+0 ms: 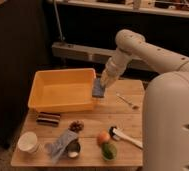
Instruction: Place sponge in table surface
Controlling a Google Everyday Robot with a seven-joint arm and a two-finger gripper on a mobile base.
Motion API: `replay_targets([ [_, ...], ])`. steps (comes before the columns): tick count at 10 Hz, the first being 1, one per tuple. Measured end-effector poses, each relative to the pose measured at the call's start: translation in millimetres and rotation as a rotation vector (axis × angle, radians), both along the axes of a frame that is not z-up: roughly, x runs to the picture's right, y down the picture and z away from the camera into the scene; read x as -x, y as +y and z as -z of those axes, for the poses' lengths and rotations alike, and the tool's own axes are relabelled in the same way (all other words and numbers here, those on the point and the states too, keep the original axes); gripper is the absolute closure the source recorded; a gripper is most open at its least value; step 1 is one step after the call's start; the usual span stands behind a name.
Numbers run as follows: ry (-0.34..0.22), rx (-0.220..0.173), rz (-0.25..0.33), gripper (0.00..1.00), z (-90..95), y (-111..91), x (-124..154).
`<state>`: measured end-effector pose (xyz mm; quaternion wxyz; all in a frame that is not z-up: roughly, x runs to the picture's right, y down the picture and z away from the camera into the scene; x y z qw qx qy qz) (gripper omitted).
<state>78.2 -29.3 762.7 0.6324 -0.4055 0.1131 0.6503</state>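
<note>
- The big white robot arm (153, 52) reached from the right side over the back part of the light brown wooden table (123, 112).
- The wide yellow plastic bin (63, 90) sat at the back left corner of the table, and nothing could be seen inside it.
- The gripper (101, 85) hung just past the right wall of the bin, over bare wood near the back edge, and it pinched the top of the sponge.
- The small blue-grey flat sponge (98, 88) hung down on its edge from the gripper, just beside the bin wall. I could not tell if its bottom touched the wood.
- I think the task was more than half done, because the sponge was out of the bin and over the table.
- What was left, I think, was to bring the sponge down onto the wood and let go.
- A crumpled blue-grey bag (61, 143) lay near the front edge, left of the middle.
- A white paper cup (28, 142) stood at the front left corner.
- A dark flat bar (48, 119) lay near the left edge, in front of the bin.
- A white-handled tool (127, 137) lay near the front right.
- A round orange fruit (103, 138) and a green round thing (108, 151) sat close together by the front edge.
- A thin silver spoon (126, 101) lay on the wood to the right of the sponge.
</note>
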Motion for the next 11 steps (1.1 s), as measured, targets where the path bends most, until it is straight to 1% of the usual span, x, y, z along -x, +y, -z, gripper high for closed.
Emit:
replay_targets([
  [1, 0.008, 0.004, 0.004, 1.0, 0.9, 2.3, -4.9],
  [2, 0.037, 0.031, 0.035, 1.0, 0.3, 13.5, -13.3],
  [4, 0.074, 0.075, 0.061, 1.0, -5.7, 33.5, -18.2],
  [5, 0.1, 0.1, 0.056, 1.0, -8.0, 46.1, -29.5],
  [6, 0.132, 0.132, 0.038, 1.0, -10.4, 61.7, -48.1],
  [8, 0.166, 0.172, 0.016, 1.0, -18.8, 84.1, -65.8],
  [9, 0.183, 0.188, 0.003, 1.0, -24.6, 94.6, -71.3],
  [11, 0.189, 0.196, -0.005, 1.0, -32.9, 104.2, -70.8],
])
